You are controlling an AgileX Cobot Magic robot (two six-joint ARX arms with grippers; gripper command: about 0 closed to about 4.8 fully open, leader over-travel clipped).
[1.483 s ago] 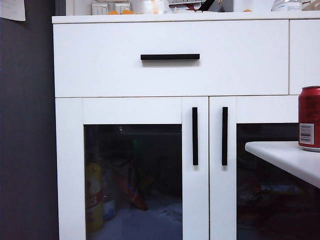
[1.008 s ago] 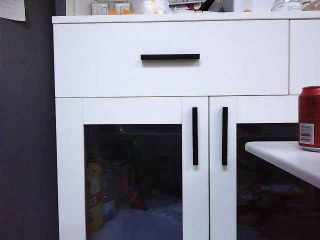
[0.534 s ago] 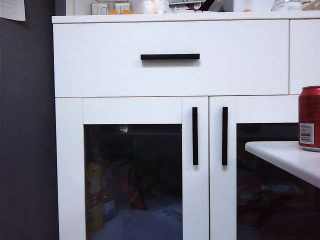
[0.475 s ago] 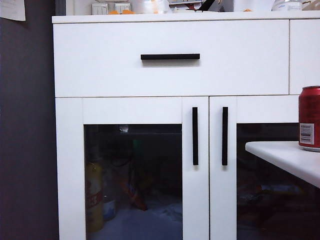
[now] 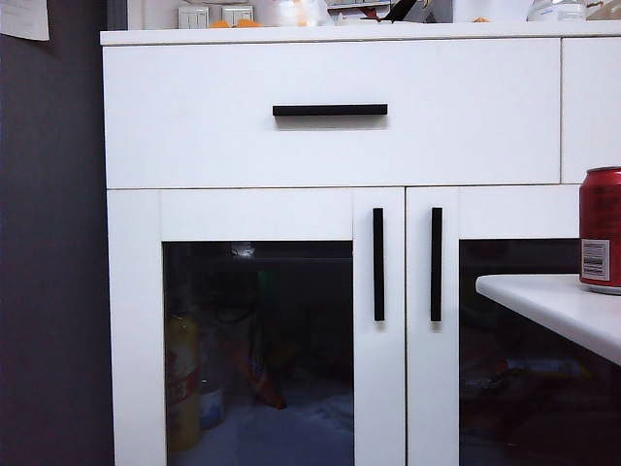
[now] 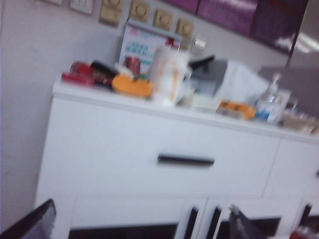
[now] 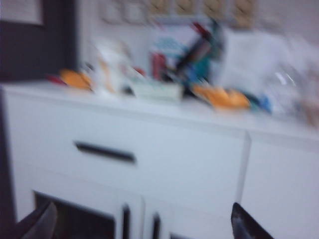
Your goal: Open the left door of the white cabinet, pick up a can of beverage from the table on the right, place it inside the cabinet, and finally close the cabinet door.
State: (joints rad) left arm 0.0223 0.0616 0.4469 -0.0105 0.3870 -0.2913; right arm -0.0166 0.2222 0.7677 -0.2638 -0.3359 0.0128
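still shut – left door (image 5: 281, 330), can of beverage (image 5: 601, 230) unmoved, left gripper (image 6: 139, 226), right gripper (image 7: 144, 224) both agape

White table (image 5: 553, 306) corner at right, red can of beverage (image 5: 601, 229) standing upright on it

No lettering reads clearly; the can (image 5: 602, 230) bears a white barcode label, its digits too small; the bottle (image 5: 181, 379) behind the glass shows an illegible label.
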